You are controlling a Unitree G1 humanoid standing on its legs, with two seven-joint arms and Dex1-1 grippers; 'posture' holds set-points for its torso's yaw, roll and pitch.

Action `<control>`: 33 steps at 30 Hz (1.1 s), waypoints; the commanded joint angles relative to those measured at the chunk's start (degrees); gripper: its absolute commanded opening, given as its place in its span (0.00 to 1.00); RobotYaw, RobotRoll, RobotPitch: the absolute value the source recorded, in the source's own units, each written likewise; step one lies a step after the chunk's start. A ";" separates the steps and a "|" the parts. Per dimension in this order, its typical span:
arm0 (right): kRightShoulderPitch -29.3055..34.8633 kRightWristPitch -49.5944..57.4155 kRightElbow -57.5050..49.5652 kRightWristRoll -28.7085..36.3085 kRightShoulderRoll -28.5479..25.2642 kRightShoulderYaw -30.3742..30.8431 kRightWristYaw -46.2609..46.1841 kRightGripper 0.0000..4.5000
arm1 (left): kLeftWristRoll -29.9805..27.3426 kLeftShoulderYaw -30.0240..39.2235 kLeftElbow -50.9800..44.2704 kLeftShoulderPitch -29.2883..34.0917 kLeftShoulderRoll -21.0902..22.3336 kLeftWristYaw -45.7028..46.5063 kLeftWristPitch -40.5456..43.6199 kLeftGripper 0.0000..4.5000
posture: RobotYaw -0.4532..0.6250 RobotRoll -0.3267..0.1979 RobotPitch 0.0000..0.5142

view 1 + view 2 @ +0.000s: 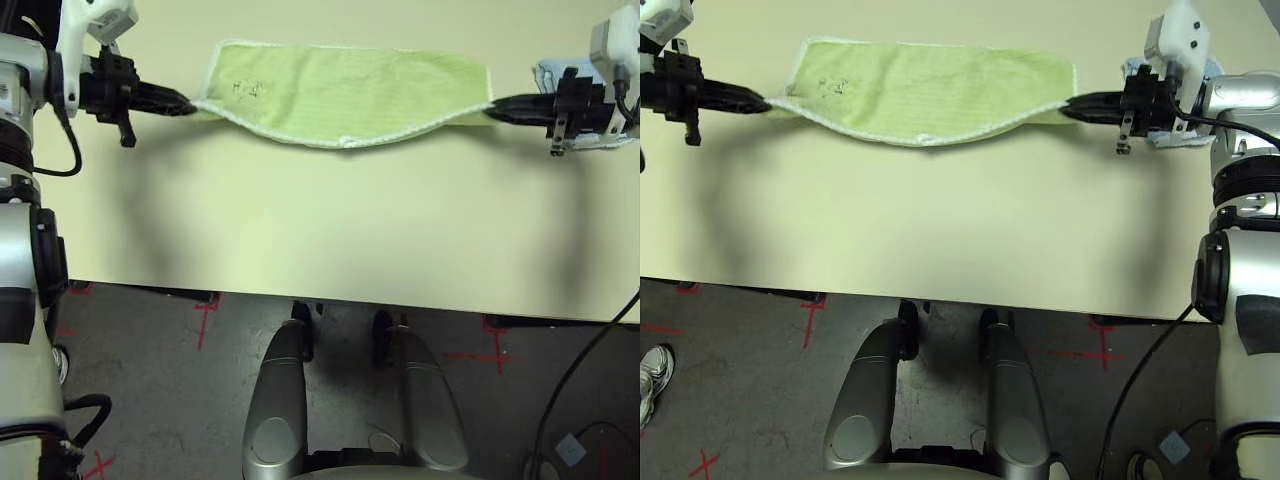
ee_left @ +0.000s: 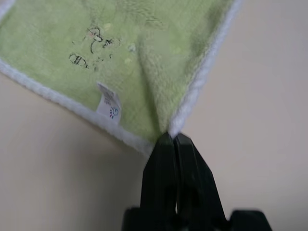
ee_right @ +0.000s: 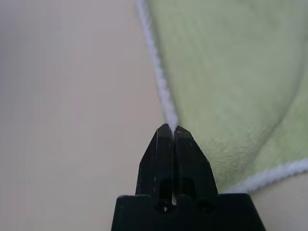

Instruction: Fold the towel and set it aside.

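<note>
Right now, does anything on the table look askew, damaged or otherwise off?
Nothing stands out. The towel is stretched between the left gripper and right gripper, each shut on a corner, its near edge sagging evenly. A light blue cloth lies behind the right gripper.

**Desk, floor marks and bystander items**

A pale cream desk (image 1: 330, 230) fills most of the head views, its near edge running straight across above a dark grey floor (image 1: 160, 380). Red tape crosses (image 1: 205, 312) mark the floor at several spots below that edge. A light blue folded cloth (image 1: 548, 72) lies at the desk's far right. A person's white sneaker (image 1: 652, 372) stands on the floor at the left, and a black cable (image 1: 580, 370) trails down at the right.
</note>
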 commanded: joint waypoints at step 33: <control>14.38 9.50 -28.17 23.93 -23.13 24.18 0.88 0.00 | -27.75 -33.74 -25.91 3.07 18.26 -0.90 13.16 0.00 | 0.48 0.62 0.72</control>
